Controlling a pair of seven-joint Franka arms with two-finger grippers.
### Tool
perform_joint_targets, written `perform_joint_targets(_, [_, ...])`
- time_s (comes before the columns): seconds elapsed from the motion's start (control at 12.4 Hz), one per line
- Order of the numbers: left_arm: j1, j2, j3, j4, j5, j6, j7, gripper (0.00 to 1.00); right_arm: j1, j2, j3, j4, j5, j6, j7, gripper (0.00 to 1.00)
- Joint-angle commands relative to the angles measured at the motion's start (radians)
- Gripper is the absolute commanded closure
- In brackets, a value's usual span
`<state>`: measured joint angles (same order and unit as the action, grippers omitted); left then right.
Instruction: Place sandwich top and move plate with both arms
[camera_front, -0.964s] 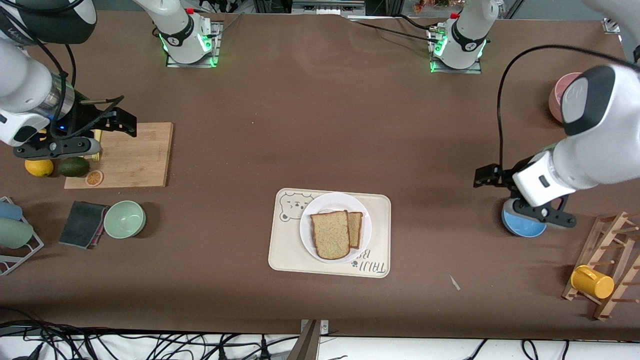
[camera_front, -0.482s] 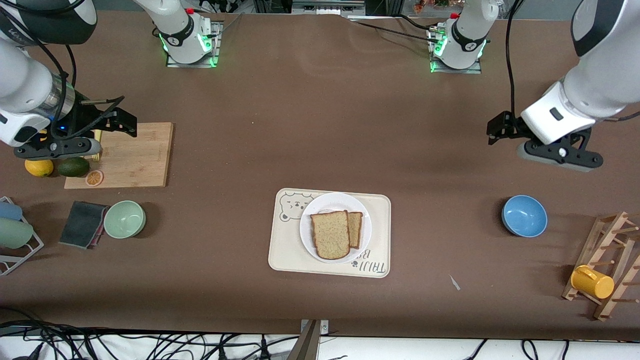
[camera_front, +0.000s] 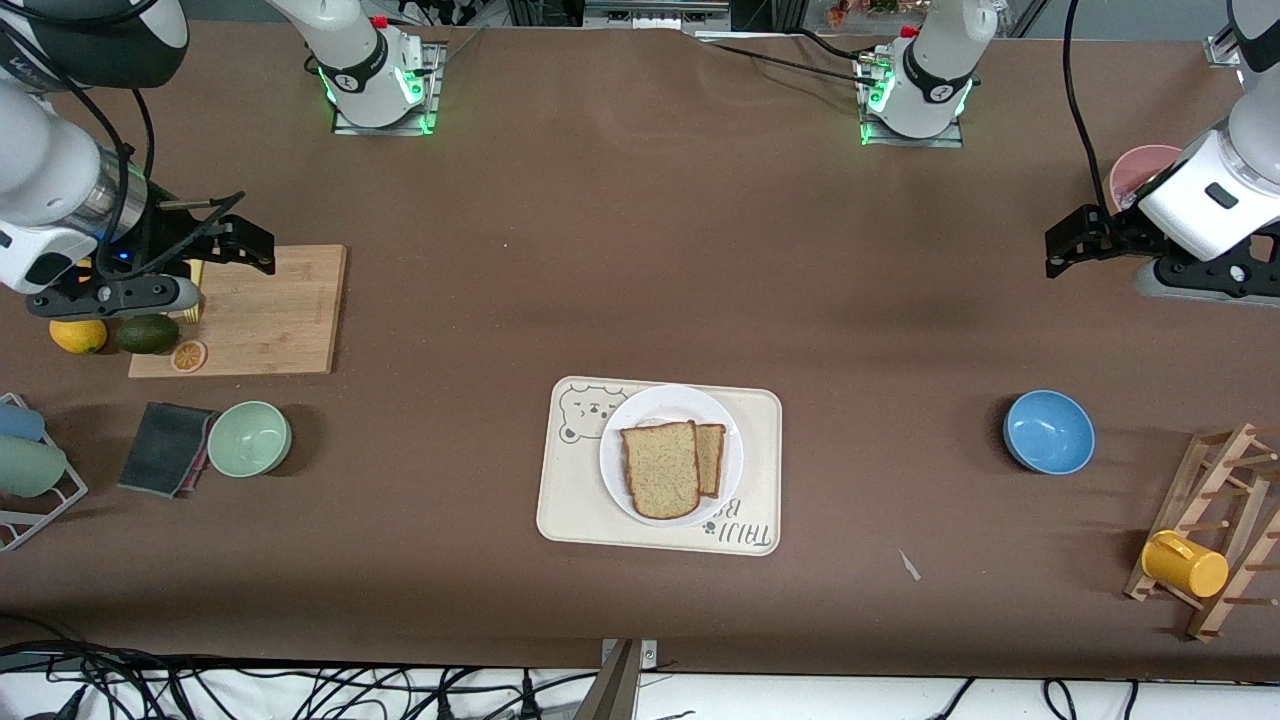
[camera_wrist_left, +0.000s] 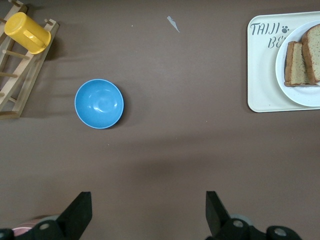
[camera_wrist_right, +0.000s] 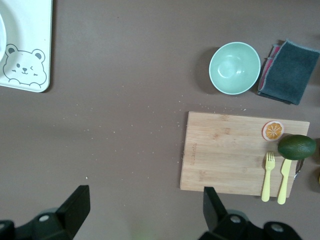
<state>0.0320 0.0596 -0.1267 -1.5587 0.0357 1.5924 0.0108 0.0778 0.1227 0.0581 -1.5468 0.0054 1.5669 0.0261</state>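
Observation:
The sandwich top, a light tan speckled slice, lies on the white plate, partly overlapping a smaller, darker slice. The plate rests on a cream bear-print tray in the middle of the table. My left gripper hangs open and empty over bare table at the left arm's end; its wrist view shows the gripper, the sandwich top and the plate far off. My right gripper waits open and empty over the cutting board's edge, also seen as the gripper.
A blue bowl, a pink bowl and a wooden rack holding a yellow cup stand at the left arm's end. A cutting board, avocado, green bowl and dark cloth lie at the right arm's end.
My left arm has risen from over the blue bowl and swung away toward the pink bowl, still open. The right arm has not moved.

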Motion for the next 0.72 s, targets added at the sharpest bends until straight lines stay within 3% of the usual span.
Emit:
perform_joint_targets(0.0, [-0.023,-0.03,0.012,-0.035,0.018,0.008,-0.005,0.0,-0.015,-0.008,-0.001,0.011,0.021,0.002,-0.018,0.0])
perform_joint_targets(0.64, [-0.014,-0.021,0.007,-0.018,-0.033,-0.002,0.009,0.0,-0.015,-0.008,-0.001,0.011,0.016,0.004,-0.015,0.0])
